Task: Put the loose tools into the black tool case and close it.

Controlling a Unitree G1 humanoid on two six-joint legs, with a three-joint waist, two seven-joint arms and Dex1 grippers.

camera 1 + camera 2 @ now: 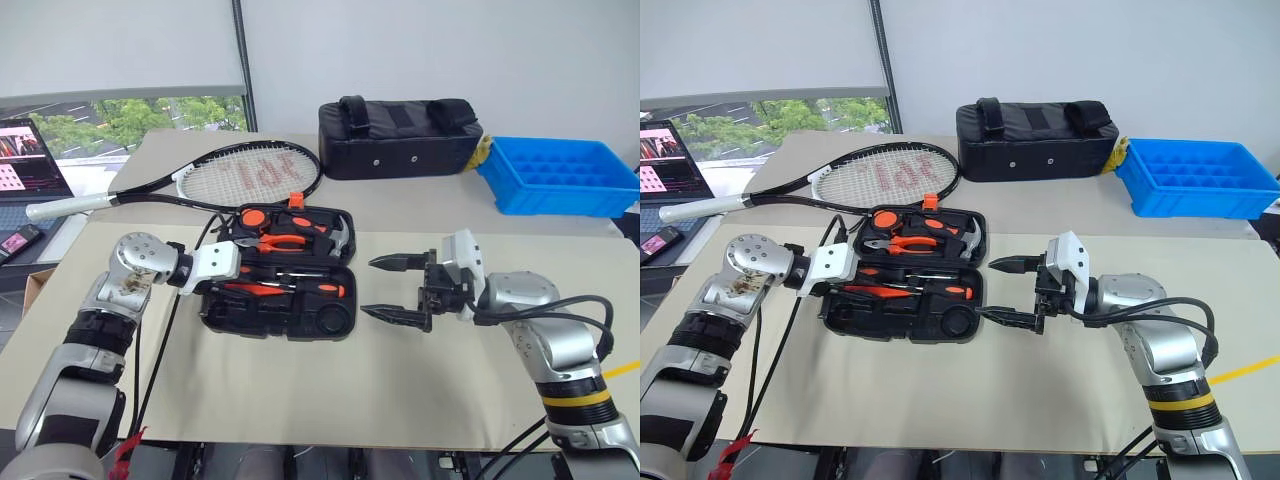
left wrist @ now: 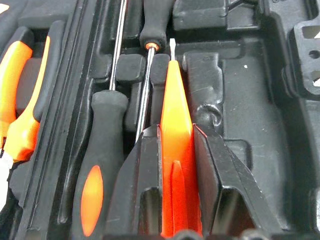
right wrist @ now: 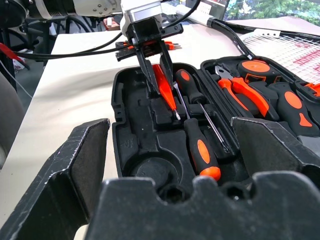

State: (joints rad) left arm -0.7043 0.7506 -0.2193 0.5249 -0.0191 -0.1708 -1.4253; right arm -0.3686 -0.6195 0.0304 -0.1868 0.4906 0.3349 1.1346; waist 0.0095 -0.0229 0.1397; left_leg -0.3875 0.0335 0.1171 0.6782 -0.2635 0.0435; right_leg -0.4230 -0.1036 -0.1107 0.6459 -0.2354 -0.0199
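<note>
My left gripper (image 3: 161, 80) pinches a small orange tool (image 2: 176, 150) over the open case (image 1: 330, 322), its tip above the near half beside two screwdrivers (image 3: 197, 130). My right gripper (image 1: 392, 289) hangs just right of the case, jaws spread wide, holding nothing.

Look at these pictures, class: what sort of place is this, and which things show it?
Probably an office or lab set up for robot trials: plain tables by a window, a laptop alongside, and staged props such as a tennis racket and blue tray.
</note>
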